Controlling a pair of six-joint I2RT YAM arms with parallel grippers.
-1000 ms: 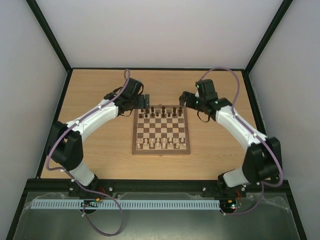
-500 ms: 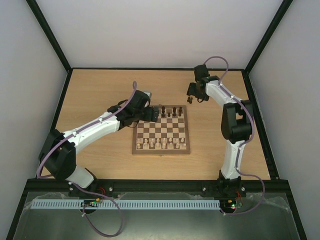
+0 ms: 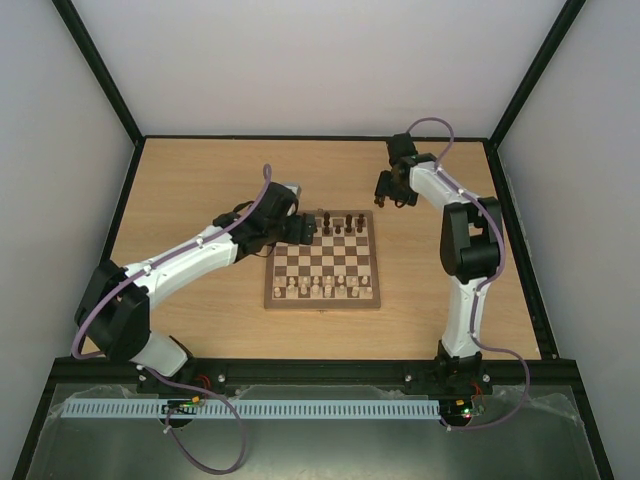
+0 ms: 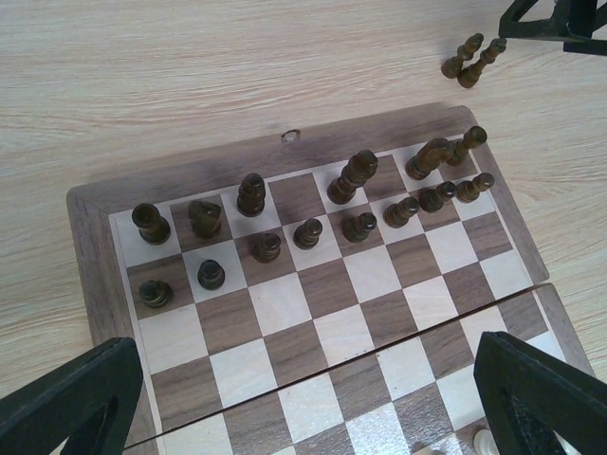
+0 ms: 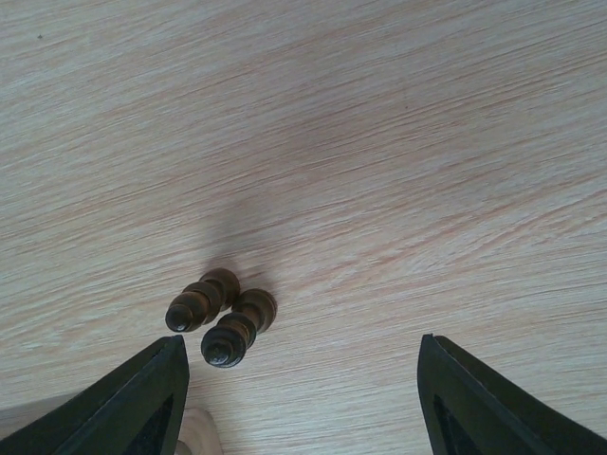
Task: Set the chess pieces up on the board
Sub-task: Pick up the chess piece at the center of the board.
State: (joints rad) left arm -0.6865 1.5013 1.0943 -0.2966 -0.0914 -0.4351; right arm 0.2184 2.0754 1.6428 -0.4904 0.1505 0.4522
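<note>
Nearest you, the pale pieces line the near edge of the board, which lies mid-table. The dark pieces stand in its far 2 rows, with gaps. Your left gripper hovers over the far left corner, fingers spread wide, holding nothing. Beyond the far right corner, 2 loose dark pieces stand side by side on the wood. Your right gripper hangs above them, fingers apart, gripping neither.

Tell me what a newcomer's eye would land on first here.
The chessboard mid-table, with dark pieces crowding its far rows and pale pieces along the near edge. Then two stray dark pieces on the table beyond the board's far right corner, with the open right gripper over them.
</note>
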